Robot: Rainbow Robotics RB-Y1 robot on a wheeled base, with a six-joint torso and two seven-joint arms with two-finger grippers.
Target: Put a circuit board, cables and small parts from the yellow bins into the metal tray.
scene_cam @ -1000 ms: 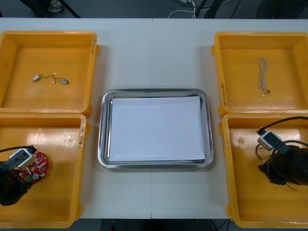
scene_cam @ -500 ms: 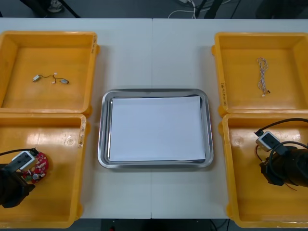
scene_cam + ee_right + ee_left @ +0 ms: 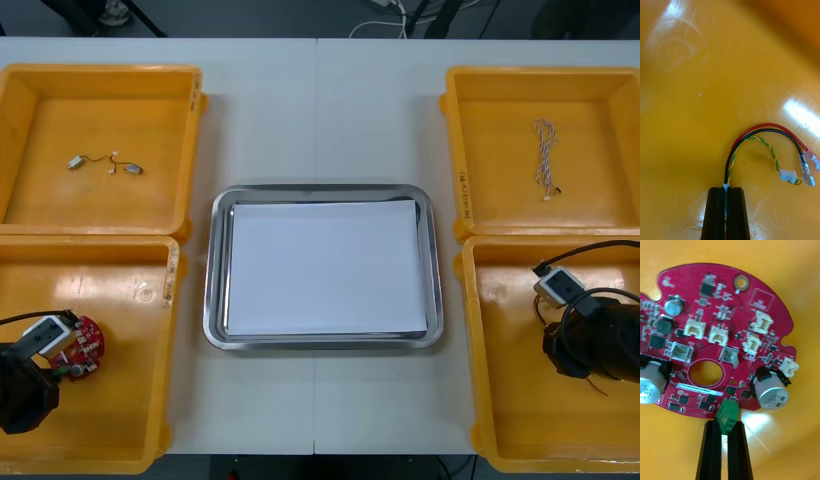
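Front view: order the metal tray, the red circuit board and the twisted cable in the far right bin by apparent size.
1. Metal tray.
2 and 3 unsure: the twisted cable runs longer than the circuit board, but the board covers more area.

Your left gripper, pinching the round red circuit board by its green block, has slid a little toward the table's near edge in the front view. The board has shifted a touch with it. Your right gripper, clamped on the red, black and yellow-green cable bundle, has moved only slightly, its wrist edging toward the far side.
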